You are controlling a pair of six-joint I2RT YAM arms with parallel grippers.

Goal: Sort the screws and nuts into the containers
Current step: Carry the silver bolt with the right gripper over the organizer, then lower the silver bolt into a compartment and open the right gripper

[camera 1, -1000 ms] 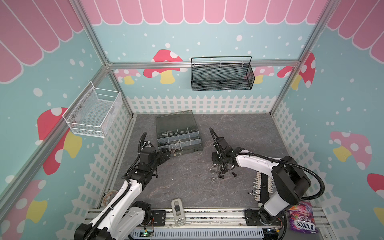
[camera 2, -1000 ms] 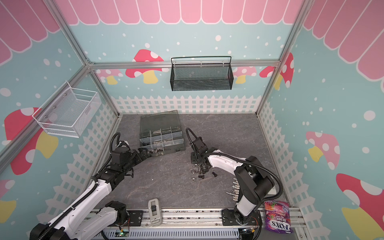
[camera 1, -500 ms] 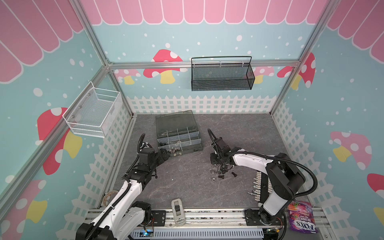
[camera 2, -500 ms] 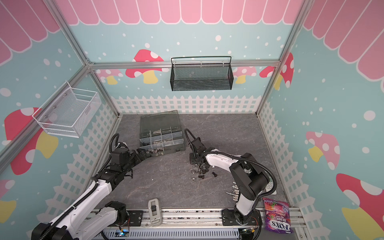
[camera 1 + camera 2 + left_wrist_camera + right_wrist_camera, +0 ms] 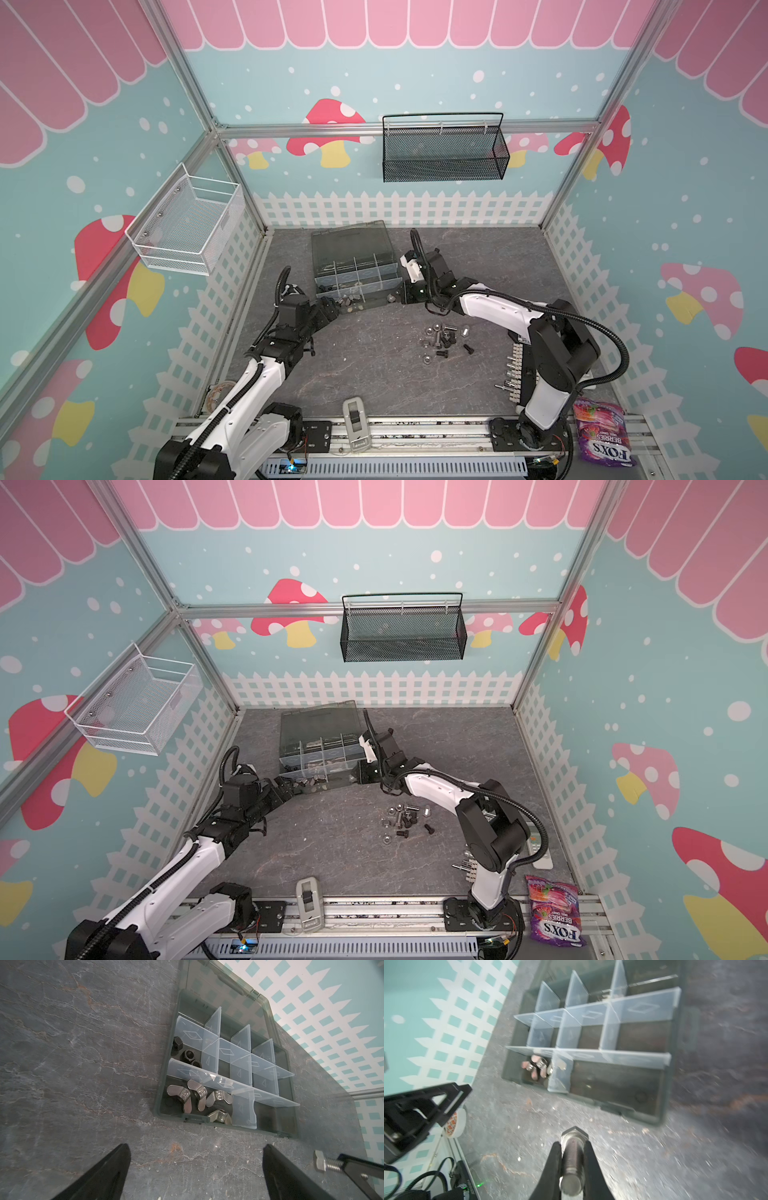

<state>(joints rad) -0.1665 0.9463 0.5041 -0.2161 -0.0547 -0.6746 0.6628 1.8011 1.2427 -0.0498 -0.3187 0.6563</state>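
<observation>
Screws and nuts [image 5: 444, 338] are sitting loose in a little pile on the table [image 5: 365, 374], out in front of the organizer box [image 5: 228, 1126] and off toward the right arm's side, so I'd say the sorting is only partly done. Inside the box, a handful of silver wing nuts [image 5: 197, 1097] are lying in the front corner compartment [image 5: 167, 1105] on the left arm's side, and a few black hex nuts [image 5: 188, 1054] are sitting in the next one behind it. The long front compartment [image 5: 612, 1084] next to the wing nuts is looking bare to me, and the back row is too murky to call. No screw is showing in the box as far as I can tell.

Right gripper [image 5: 572, 1145] is clamping down on a silver screw [image 5: 574, 1135] by the threaded shaft, hex head poking out ahead, and it's hovering just in front of the box's front wall, not over a compartment yet. Left gripper [image 5: 196, 1147] is hanging with jaws spread wide, holding nothing, also just in front of the box near the wing-nut corner.
</observation>
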